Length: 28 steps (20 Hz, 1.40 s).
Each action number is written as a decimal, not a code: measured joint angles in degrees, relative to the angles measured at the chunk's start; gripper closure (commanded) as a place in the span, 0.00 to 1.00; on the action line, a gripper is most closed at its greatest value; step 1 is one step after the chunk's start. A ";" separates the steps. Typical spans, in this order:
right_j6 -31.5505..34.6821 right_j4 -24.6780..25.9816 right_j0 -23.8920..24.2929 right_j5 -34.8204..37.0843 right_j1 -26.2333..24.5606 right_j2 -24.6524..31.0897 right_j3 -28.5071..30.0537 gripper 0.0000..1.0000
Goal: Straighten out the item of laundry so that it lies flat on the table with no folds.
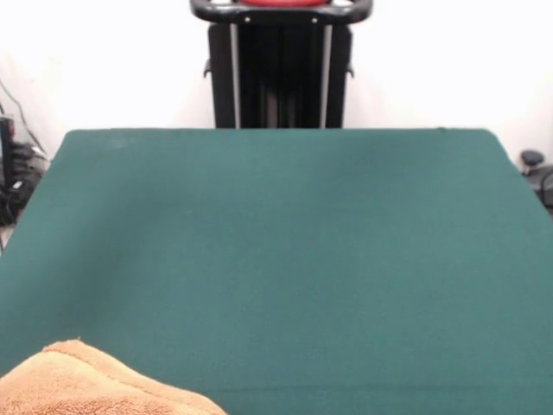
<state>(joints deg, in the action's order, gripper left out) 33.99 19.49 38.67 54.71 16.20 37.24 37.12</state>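
An orange-tan terry towel (82, 385) lies bunched at the near left corner of the dark green table (285, 242) in the front view. Only its raised upper part shows; the rest runs off the bottom edge. A smooth border band shows along its upper edge; its tag is hidden. The gripper and the arm are out of view; only the robot's black pedestal shows at the far side.
The black pedestal (281, 69) with a red and black base on top stands behind the table's far edge. Cables and dark equipment (13, 173) sit off the table's left side. Another dark object (536, 169) sits off its right side.
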 measured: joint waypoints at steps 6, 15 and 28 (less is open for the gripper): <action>2.12 -0.92 -2.05 0.02 0.58 -2.65 0.02 1.00; 4.33 -3.05 -6.10 4.56 4.15 -6.64 -0.05 1.00; 4.35 -8.17 -8.46 15.08 9.76 -10.51 -0.07 1.00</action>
<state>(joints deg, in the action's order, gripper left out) 38.34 11.33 30.21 69.79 25.96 26.73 37.05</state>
